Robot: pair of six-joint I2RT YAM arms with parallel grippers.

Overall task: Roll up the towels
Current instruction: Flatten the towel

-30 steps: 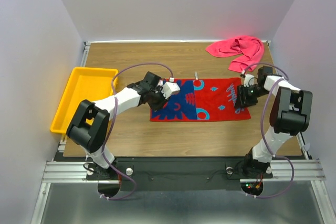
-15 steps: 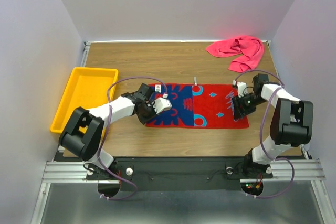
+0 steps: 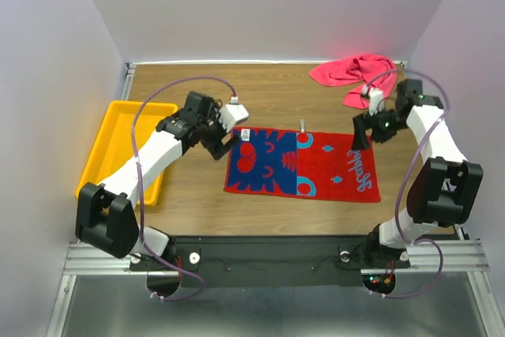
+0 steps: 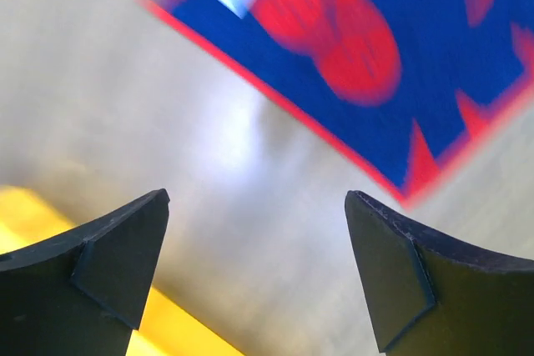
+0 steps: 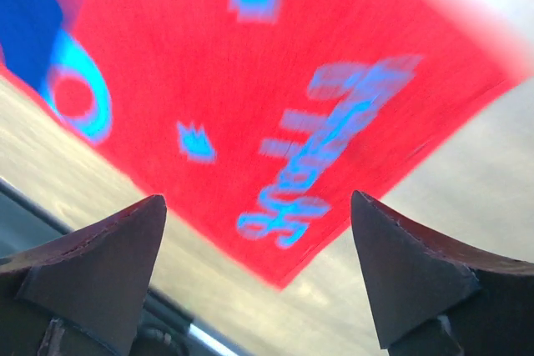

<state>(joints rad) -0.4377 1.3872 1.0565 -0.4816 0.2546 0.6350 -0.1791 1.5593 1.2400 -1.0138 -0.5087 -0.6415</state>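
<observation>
Patterned towel (image 3: 300, 163) flat at frame centre in top view; pink towel (image 3: 355, 73) bunched upper right. Left wrist: left hand (image 4: 254, 277) wide open, empty. Right wrist: right hand (image 5: 259, 277) likewise. Risk: uneven grips could skew the roll.

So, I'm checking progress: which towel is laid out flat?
The patterned towel, spread flat in the middle; the pink towel lies crumpled at the far right corner.

Top cam overhead; both wrist cams close above patterned towel (image 3: 300, 163).
</observation>
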